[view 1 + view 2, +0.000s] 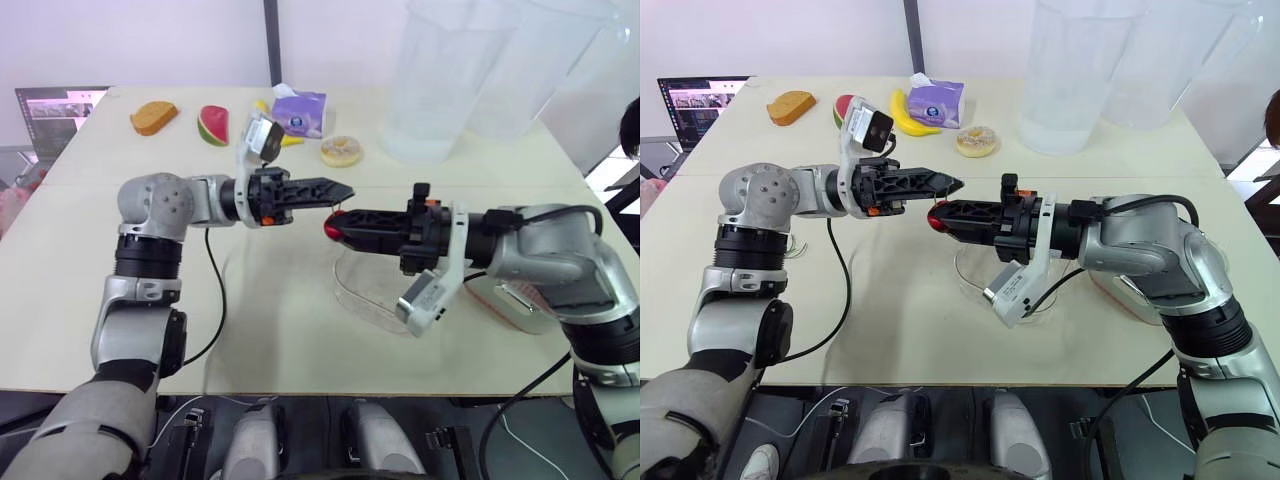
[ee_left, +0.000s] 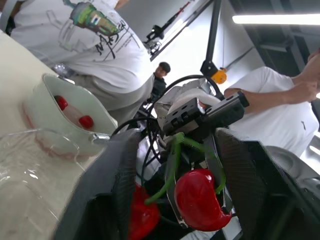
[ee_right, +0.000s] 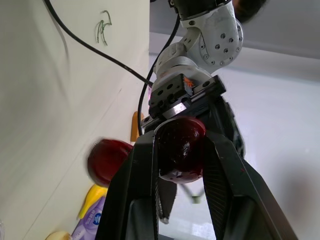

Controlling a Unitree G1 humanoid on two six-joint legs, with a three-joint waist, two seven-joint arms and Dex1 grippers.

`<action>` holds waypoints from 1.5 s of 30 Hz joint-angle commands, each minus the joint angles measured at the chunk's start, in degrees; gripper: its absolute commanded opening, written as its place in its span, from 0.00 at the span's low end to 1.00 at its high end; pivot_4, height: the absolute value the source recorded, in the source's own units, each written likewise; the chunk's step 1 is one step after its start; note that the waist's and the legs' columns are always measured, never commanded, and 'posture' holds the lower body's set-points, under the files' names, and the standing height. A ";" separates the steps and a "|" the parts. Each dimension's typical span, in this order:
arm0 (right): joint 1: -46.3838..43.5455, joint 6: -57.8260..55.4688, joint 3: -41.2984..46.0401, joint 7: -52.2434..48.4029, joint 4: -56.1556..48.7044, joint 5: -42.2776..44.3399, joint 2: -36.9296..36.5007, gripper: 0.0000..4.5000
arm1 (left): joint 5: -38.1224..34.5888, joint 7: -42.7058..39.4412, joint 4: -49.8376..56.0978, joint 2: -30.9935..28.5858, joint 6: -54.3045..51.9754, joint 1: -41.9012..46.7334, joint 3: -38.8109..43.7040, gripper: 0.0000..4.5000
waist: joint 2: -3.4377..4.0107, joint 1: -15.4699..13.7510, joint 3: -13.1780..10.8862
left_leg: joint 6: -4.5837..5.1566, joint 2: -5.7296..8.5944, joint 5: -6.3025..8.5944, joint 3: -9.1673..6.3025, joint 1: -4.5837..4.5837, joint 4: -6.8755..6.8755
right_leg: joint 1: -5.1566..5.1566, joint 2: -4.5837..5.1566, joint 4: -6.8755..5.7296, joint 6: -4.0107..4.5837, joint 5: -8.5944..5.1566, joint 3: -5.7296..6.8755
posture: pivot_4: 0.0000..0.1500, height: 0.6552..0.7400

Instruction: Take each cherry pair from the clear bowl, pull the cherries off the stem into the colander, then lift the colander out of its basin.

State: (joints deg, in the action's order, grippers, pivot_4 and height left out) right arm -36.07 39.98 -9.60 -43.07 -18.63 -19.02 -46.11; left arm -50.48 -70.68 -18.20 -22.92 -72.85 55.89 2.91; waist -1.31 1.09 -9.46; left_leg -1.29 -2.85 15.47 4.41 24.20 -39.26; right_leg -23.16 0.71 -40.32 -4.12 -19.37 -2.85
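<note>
Right gripper: clamped on one cherry, above the clear bowl at table centre. Second cherry: hanging just beside the first. Left gripper: tips still open, closing on the green stem, just far of the right gripper. Colander: right of the bowl, holding two cherries.

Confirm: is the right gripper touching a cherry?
Touching. Right wrist view: the cherry sits pinched between both fingers of the right gripper, no gap.
</note>
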 commanded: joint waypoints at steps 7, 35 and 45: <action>-0.69 0.13 0.79 0.55 -0.43 0.39 -0.39 0.18 | -0.59 -0.74 1.72 -0.85 0.38 -0.02 -0.27 0.00 | 0.00 -0.03 0.00 | 0.00 0.00 0.00 0.00 0.00 0.00 | 0.00 0.00 0.00 0.00 0.00 0.00 | 1.00 1.00; 5.98 -24.40 7.93 -0.35 -5.32 10.39 1.44 0.18 | 2.58 4.08 -3.35 -5.41 7.09 2.09 4.71 0.00 | 0.00 -0.14 0.00 | 0.00 0.00 0.00 0.01 -0.01 0.00 | 0.02 0.00 0.00 0.00 0.00 0.00 | 1.00 1.00; 5.95 -65.09 10.24 -2.60 -15.50 31.67 3.37 0.18 | 2.39 5.47 -0.88 -4.90 7.15 -0.13 4.38 0.00 | 0.00 -0.25 0.00 | 0.00 0.00 0.00 0.00 -0.01 0.02 | 0.02 0.02 -0.01 0.00 0.00 0.01 | 1.00 1.00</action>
State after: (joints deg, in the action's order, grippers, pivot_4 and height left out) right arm -29.58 -20.12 -1.43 -45.99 -31.46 9.49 -42.82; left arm -47.42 -65.54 -21.11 -27.77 -65.89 55.23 6.33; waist -1.31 0.85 -9.46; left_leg -1.29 -2.85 15.47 4.41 24.19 -39.25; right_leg -23.14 0.73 -40.33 -4.12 -19.37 -2.85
